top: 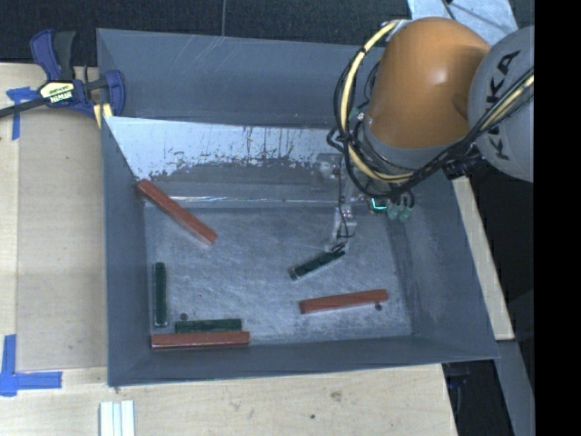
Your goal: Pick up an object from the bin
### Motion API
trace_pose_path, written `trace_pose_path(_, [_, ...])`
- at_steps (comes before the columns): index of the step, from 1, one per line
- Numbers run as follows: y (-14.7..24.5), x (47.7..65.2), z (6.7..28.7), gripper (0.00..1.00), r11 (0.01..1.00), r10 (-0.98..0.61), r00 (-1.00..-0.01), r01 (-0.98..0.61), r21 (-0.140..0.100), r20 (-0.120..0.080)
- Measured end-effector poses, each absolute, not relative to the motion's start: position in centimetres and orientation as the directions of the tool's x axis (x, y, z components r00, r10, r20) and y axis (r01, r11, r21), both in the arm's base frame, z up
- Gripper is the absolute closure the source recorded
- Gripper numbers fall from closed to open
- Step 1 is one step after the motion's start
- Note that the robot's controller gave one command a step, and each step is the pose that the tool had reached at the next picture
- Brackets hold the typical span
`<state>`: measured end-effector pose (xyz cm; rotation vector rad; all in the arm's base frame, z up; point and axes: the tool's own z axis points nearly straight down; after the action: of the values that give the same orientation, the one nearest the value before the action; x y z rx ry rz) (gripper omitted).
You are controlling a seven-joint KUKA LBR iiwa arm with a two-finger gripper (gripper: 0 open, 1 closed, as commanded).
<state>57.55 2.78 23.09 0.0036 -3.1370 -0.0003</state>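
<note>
The gripper (343, 232) meets the right end of a slim dark green stick (316, 264), which lies tilted in the middle of the bin (272, 89). I cannot tell if the gripper is open or closed. There are three green sticks, counting the left stick (161, 293) and the front stick (209, 325). There are also three reddish-brown bars: the back-left bar (177, 212), the right bar (343, 303) and the front bar (200, 339).

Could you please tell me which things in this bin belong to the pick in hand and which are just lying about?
In hand: gripper; mid-bin dark green stick, one end just below the gripper.

Lying about: slanted red-brown stick, back left; right red-brown stick; left-wall green stick; front green stick beside front red-brown stick.
</note>
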Motion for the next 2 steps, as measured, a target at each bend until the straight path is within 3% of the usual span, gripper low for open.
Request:
trace_pose_path(1, [-3.95, 54.19, 6.71, 0.0, 1.0, 0.0, -1.0, 0.0, 0.0, 0.006])
trace_pose_path(2, [-3.85, 54.62, 7.2, 1.0, 1.0, -0.001, -1.0, -0.001, 0.0, -0.008])
